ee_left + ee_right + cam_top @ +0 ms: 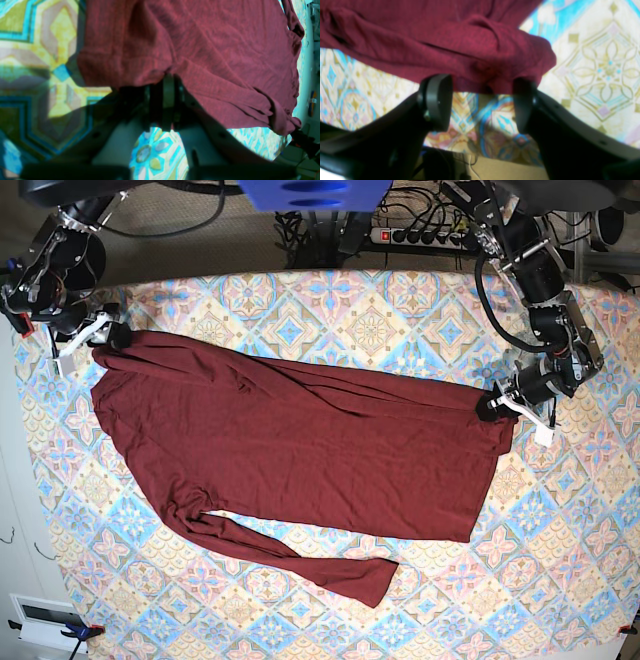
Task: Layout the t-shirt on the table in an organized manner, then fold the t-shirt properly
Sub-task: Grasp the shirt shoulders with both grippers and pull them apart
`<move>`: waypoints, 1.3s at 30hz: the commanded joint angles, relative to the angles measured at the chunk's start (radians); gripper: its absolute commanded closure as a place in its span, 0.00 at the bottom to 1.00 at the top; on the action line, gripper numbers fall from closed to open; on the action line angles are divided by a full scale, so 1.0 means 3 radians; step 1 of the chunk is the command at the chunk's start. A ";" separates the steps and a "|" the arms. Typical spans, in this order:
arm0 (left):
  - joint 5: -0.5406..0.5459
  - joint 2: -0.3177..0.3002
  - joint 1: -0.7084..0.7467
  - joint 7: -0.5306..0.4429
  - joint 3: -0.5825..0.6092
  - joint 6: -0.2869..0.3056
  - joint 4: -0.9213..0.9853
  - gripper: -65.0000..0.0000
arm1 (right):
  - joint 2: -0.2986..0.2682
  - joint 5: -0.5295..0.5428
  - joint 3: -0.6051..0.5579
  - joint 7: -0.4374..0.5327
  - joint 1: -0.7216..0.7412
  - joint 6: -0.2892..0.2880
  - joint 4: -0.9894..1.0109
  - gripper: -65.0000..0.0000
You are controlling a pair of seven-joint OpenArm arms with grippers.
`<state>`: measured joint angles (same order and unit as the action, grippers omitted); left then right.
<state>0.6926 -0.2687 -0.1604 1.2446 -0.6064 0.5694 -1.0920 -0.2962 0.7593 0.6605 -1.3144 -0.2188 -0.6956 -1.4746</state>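
Left hand (490,406) is pinching the thin dark maroon long-sleeved knit t-shirt (300,445) on the pastel diamond-tiled counter (400,320); right hand (112,335), spread, is needing a matching right edge pinch for even stretching.

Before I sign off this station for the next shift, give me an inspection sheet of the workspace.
Surface: table under patterned tile cloth.
Job's things: t-shirt spread out, one sleeve trailing toward the near edge.
Clutter: nothing seen.
Grippers: left gripper shut on the t-shirt's edge; right gripper open, jaws astride a bunched corner.
Cables: power strip and leads on the floor beyond the table.
Surroundings: blue mount overhead.
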 commanded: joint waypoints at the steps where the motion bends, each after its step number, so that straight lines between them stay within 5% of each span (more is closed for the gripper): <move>1: 0.0016 -0.0063 -0.0046 -0.0024 -0.0007 -0.0008 -0.0040 1.00 | -0.0053 0.0034 0.0021 0.0021 0.0021 -0.0008 0.0013 0.43; 15: 0.0016 -0.0068 -0.0046 -0.0024 0.0004 -0.0008 -0.0040 1.00 | -0.0043 0.0029 0.0021 0.0082 0.0333 -0.0008 0.0673 0.44; 25: 0.0088 -0.0201 0.0041 -0.0019 0.0009 -0.0003 -0.0045 1.00 | -0.0028 0.0013 0.0031 0.0123 0.0338 -0.0008 0.1097 0.89; 39: 0.0645 -0.0743 0.0655 -0.0019 0.0009 -0.0003 -0.0055 1.00 | -0.0028 0.0029 0.0026 -0.0219 -0.0051 -0.0008 0.0576 0.91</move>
<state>0.9054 -0.4633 0.0425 1.2392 -0.5976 0.5747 -1.0958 -0.2939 0.8536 0.6682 -1.3098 -0.2169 -0.7067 -1.3045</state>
